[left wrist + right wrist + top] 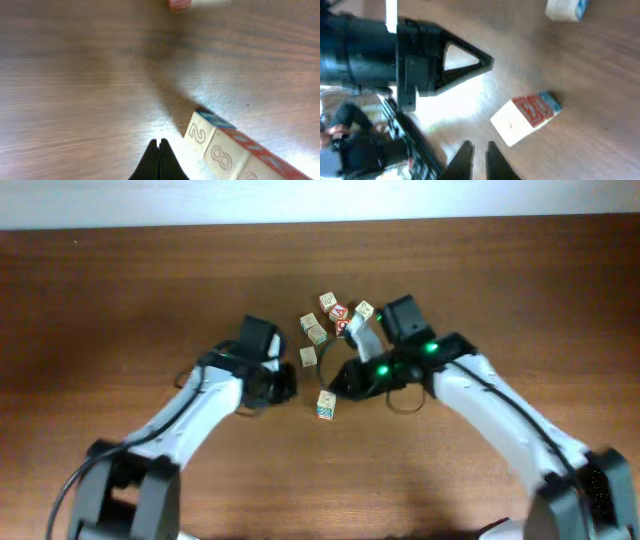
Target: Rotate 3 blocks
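Observation:
A stack of three pale blocks (325, 405) with blue and red sides stands alone on the table, nearer the front than the other blocks. In the left wrist view this stack (220, 150) shows a 2 and an 8, just right of my left gripper (159, 145), which is shut and empty. In the overhead view the left gripper (290, 385) is left of the stack. My right gripper (479, 152) has a narrow gap between its fingers and holds nothing. The stack stands just to the left of it. More pale blocks (310, 323) (308, 356) sit further back.
A cluster at the back holds several cubes, among them a red-faced cube (340, 312) and pale ones (327, 301) (364, 310). The right arm's body (400, 365) hangs over the table right of the cluster. Bare wood table (120, 300) spreads to both sides.

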Controlling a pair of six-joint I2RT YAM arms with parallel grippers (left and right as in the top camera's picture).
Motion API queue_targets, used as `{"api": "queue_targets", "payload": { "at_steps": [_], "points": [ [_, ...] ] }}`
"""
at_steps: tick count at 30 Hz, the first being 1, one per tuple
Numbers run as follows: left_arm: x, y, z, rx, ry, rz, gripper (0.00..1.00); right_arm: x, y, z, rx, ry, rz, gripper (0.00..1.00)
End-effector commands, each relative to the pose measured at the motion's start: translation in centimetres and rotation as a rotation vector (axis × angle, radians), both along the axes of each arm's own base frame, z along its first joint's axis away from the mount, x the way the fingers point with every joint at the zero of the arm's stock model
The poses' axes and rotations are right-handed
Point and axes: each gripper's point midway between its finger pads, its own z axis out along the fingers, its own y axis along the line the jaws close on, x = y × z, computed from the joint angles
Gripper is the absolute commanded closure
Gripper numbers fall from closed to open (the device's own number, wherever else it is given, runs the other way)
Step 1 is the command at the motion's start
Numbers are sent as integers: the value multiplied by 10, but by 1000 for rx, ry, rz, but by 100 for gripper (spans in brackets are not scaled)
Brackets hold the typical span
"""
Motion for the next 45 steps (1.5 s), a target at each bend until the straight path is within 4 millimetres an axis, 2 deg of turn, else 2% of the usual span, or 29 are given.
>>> {"api": "queue_targets", "payload": {
  "at_steps": [1,2,3,4,5,6,8,9,12,13,16,18,20,21,22,23,24,26,29,31,33,34,45],
  "points": [
    [35,37,104,36,-287,-9,94,19,-37,90,-42,-259,-68,73],
    [36,48,137,53,-377,-11,77,16,-56,114,-88,-310,-120,61],
    [34,58,170,64,-483,-4,46,8,-78,138,-148,-369,-171,48],
    [28,73,198,101,-573,43,18,-8,-106,166,-219,-432,-245,28],
    [17,86,221,140,-645,83,1,-20,-123,180,-259,-468,-292,10],
    [4,92,233,148,-674,97,1,-41,-143,198,-295,-515,-346,2],
    [-14,96,235,152,-656,94,1,-79,-168,217,-330,-596,-412,1],
    [-14,96,235,153,-653,94,1,-97,-174,225,-320,-631,-425,1],
    [-14,96,234,154,-650,93,1,-133,-190,223,-348,-645,-450,1],
    [-14,96,234,154,-650,93,1,-134,-190,222,-350,-641,-449,1],
    [-15,96,233,154,-647,93,1,-134,-190,222,-351,-639,-449,1],
    [-15,96,233,154,-647,93,1,-130,-202,219,-425,-661,-465,1],
    [-15,96,233,154,-647,93,1,-111,-216,216,-478,-719,-551,1],
    [-15,96,233,154,-647,93,1,-102,-221,218,-475,-784,-591,1],
    [-15,96,233,154,-647,93,1,-93,-220,213,-478,-919,-544,1],
    [-15,96,233,154,-647,93,1,-91,-210,198,-479,-1044,-419,1],
    [-15,96,233,154,-647,93,1,-91,-207,184,-464,-1098,-402,1],
    [-15,96,233,154,-647,93,1,-85,-211,144,-440,-1210,-455,1],
    [-15,96,233,154,-647,93,1,-62,-208,86,-385,-1396,-492,1],
    [-15,96,233,154,-647,93,1,-55,-208,56,-379,-1433,-503,1],
    [-15,96,233,154,-647,93,1,-48,-208,22,-392,-1381,-491,1],
    [-15,96,233,154,-647,93,1,-47,-210,14,-403,-1363,-495,1],
    [-15,96,232,155,-643,92,1,-47,-211,14,-404,-1361,-501,1]
  ]
}}
